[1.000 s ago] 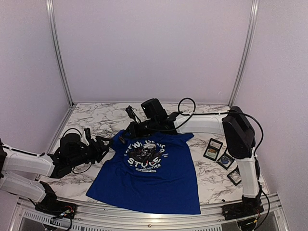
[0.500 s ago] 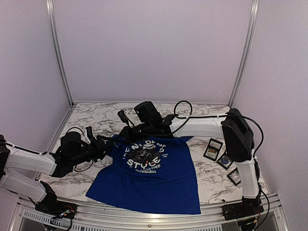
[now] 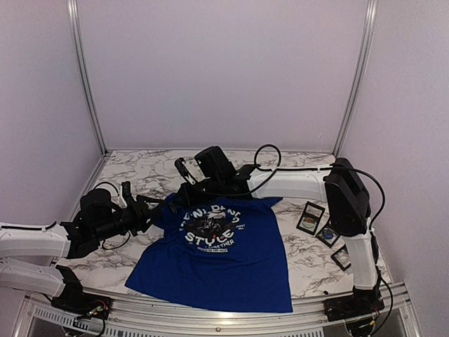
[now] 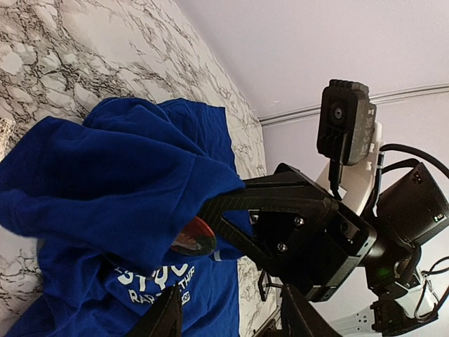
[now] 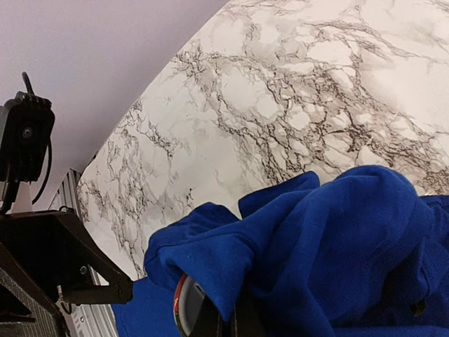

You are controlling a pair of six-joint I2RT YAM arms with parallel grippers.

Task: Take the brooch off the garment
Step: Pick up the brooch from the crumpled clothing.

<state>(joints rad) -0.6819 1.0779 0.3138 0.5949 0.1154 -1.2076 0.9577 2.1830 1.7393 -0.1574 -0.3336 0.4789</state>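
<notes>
The royal-blue T-shirt (image 3: 224, 260) lies on the marble table (image 3: 140, 172), spread from the middle toward the near edge, with its white lettering and panda print facing up. Its far-left shoulder is lifted off the surface and bunched.

My right gripper (image 3: 188, 195) reaches across from the right side and has its fingers pressed together on a fold of that bunched fabric. In the left wrist view the blue cloth drapes over the black fingertips. The brooch (image 4: 195, 237), a round disc with a red-orange edge, sits just under that fold, touching the shirt right beside the right fingertips. From the right wrist camera I catch only its rim (image 5: 182, 309) peeking out below the cloth, so I cannot tell how it is fastened.

My left gripper (image 3: 156, 208) comes in from the left edge, level with the lifted shoulder and near the brooch. Its fingers are spread, with nothing between them.

Three small black-framed cards (image 3: 327, 233) lie in a row along the right edge, well apart from the shirt.
</notes>
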